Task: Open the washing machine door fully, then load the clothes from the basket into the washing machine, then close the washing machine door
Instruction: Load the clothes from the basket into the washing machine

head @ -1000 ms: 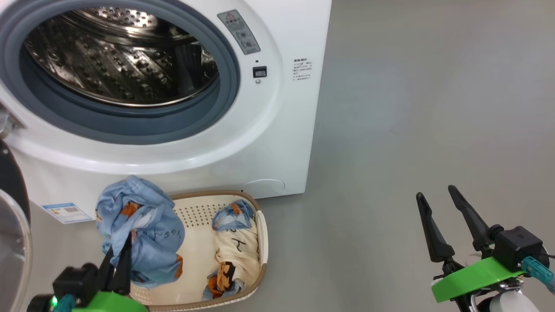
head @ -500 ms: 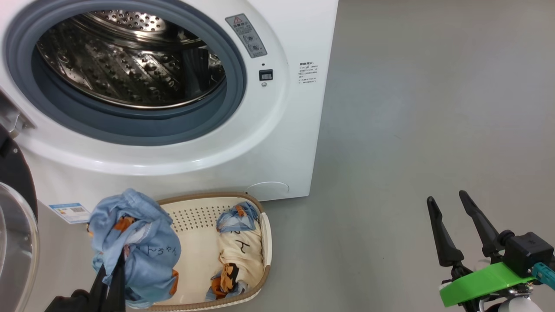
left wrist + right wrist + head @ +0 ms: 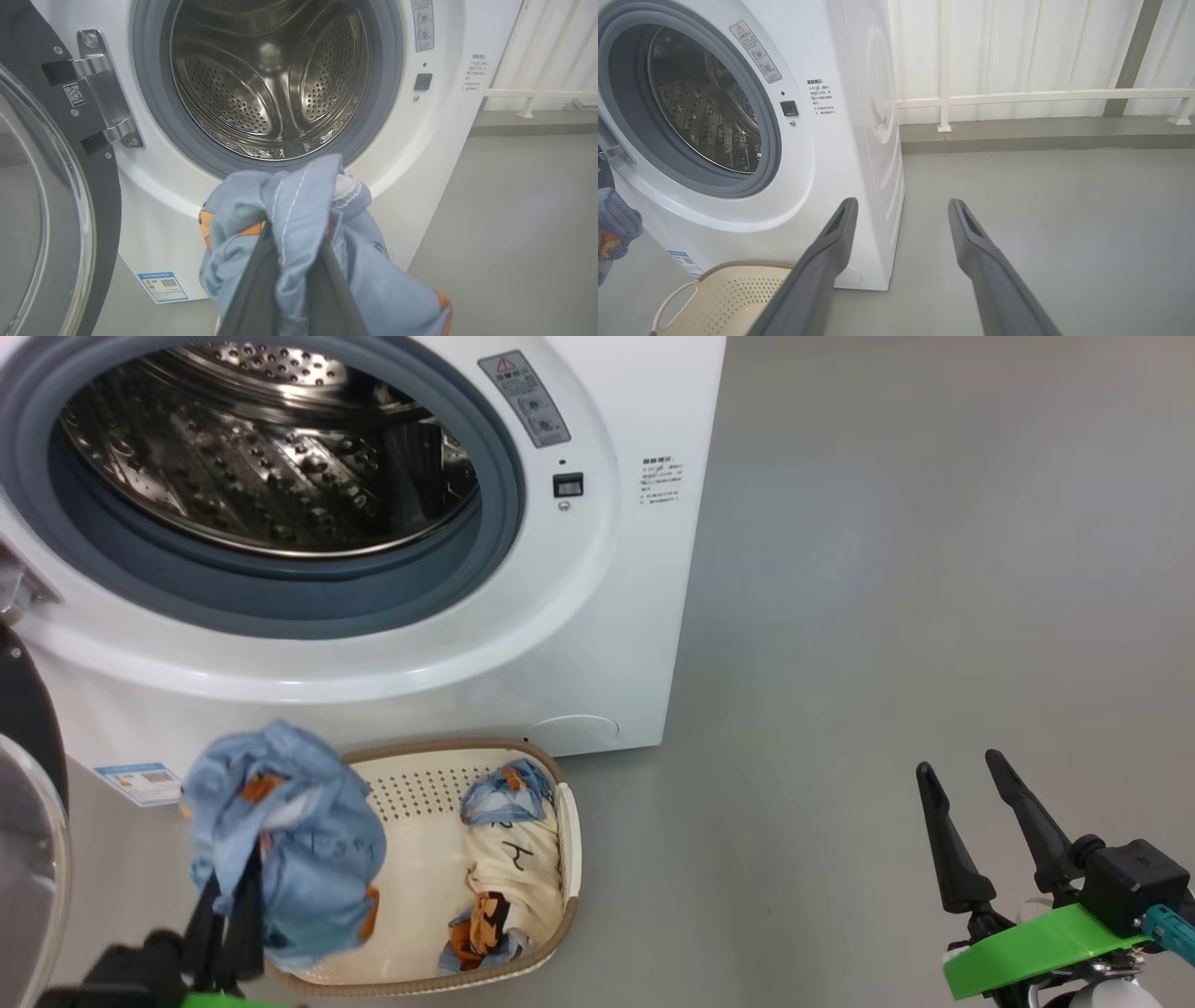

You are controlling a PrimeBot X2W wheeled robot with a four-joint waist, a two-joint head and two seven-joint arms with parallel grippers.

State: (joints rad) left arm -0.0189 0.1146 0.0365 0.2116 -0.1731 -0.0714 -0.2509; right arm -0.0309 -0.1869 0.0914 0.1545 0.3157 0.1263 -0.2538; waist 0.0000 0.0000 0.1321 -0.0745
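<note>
Red warning triangle atop grey sticker (image 3: 523,399), washing machine (image 3: 597,616) front; QR code on blue label (image 3: 162,285); small print illegible.

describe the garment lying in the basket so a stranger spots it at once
Find the white washing machine; at its foot sits a cream basket. Inside lies a cream bundle with blue and orange patches, unlike the mostly light blue bundle held up by the left pincer.
</note>
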